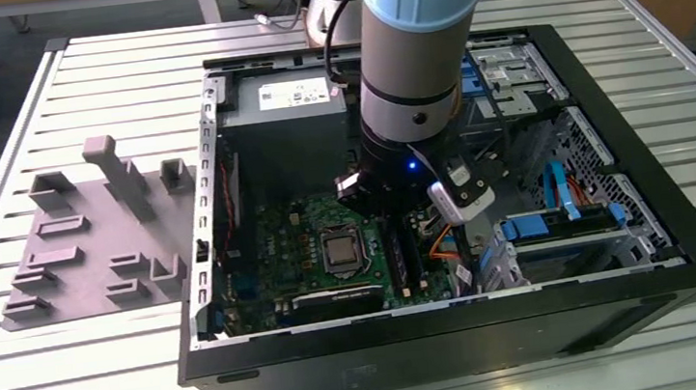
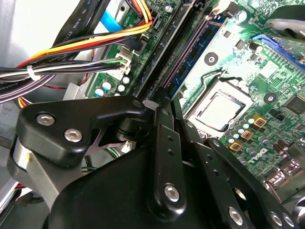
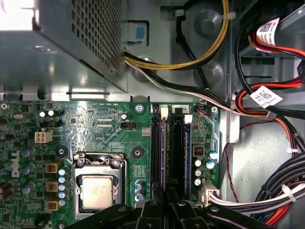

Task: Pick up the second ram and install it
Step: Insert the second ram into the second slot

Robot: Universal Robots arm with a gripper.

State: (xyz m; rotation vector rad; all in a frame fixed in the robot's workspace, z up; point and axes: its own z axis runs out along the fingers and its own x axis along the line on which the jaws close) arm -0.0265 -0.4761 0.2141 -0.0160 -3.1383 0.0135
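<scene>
Gripper (image 2: 164, 107) | we find fingers together, clamped on the second ram (image 3: 187, 152) | ram's long axis runs 12-to-6 in the first wrist view, seated along the memory slots (image 3: 156, 148), directly beneath the fingers | motherboard (image 1: 328, 255) inside case (image 1: 664, 249).

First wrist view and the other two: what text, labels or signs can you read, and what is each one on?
White tags on the cable bundles, first wrist view: barcodes and fine print, too small to read.
Motherboard: white lettering and a maker's logo near one edge, not quoted; the rest is too small to read.
Power supply label, exterior view: too small to read.
Black cable, second wrist view: white lettering, too blurred to read.
</scene>
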